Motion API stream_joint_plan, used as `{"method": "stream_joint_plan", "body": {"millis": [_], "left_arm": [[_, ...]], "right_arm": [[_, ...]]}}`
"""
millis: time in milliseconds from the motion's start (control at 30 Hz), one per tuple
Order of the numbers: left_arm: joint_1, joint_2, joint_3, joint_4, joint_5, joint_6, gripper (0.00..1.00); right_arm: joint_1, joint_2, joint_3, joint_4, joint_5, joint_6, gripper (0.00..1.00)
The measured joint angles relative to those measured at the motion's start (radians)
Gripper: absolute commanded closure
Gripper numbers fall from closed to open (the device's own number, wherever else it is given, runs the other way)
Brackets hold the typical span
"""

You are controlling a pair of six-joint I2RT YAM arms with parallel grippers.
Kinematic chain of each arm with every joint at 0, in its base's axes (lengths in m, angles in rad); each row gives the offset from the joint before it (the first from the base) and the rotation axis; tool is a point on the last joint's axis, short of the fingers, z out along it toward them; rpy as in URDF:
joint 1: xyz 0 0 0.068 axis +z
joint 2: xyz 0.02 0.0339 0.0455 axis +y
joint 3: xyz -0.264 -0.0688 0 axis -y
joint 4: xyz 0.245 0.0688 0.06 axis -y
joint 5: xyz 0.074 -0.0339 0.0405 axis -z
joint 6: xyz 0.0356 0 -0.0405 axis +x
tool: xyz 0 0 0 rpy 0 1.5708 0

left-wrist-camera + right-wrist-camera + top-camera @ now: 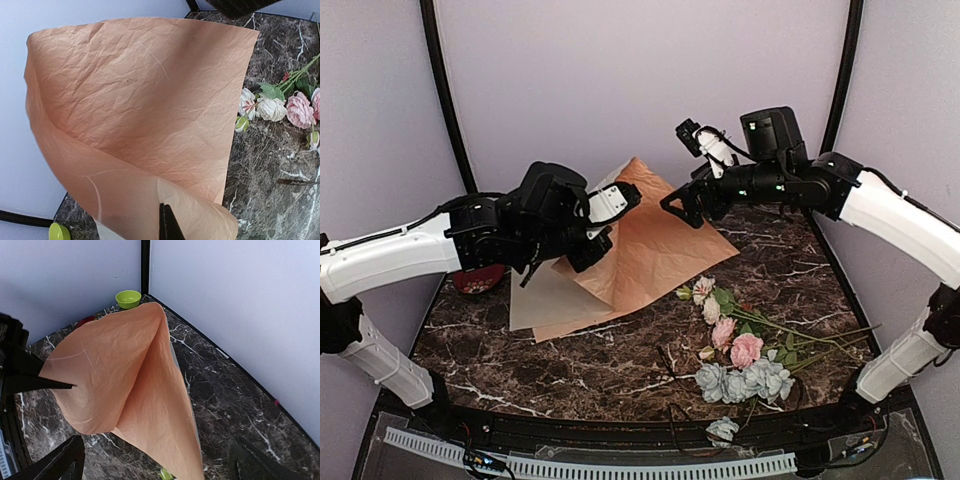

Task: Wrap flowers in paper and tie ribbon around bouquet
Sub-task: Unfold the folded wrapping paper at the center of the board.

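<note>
1. Crinkled peach-and-beige paper sheet (665, 245): probably light, limp and easily torn; lies at eleven o'clock on the dark marble desk (620, 375), one edge raised.
2. Left pincer (166, 223): clamped on that edge, the sensible hold.
3. Right pincer (669, 206): jaws apart, empty.

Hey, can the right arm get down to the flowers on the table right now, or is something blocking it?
Probably yes. The right end effector is open and empty, up beside the lifted paper, and the flowers lie uncovered on the table, nearer its base, with nothing over them.
</note>
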State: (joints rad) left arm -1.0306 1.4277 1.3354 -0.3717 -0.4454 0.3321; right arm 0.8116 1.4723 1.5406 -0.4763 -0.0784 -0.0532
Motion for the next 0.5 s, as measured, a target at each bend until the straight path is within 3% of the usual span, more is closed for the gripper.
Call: {"method": "stream_joint_plan", "body": {"millis": [267, 500], "left_arm": [[-0.005, 0.039, 0.053, -0.078, -0.014, 0.178, 1.00], [-0.006, 0.039, 0.053, -0.080, -0.023, 0.240, 1.00]], "right_arm": [[0.004, -0.070, -0.050, 0.017, 0.061, -0.381, 0.00], [-0.003, 0.005, 0.029, 0.023, 0.031, -0.442, 0.00]]}}
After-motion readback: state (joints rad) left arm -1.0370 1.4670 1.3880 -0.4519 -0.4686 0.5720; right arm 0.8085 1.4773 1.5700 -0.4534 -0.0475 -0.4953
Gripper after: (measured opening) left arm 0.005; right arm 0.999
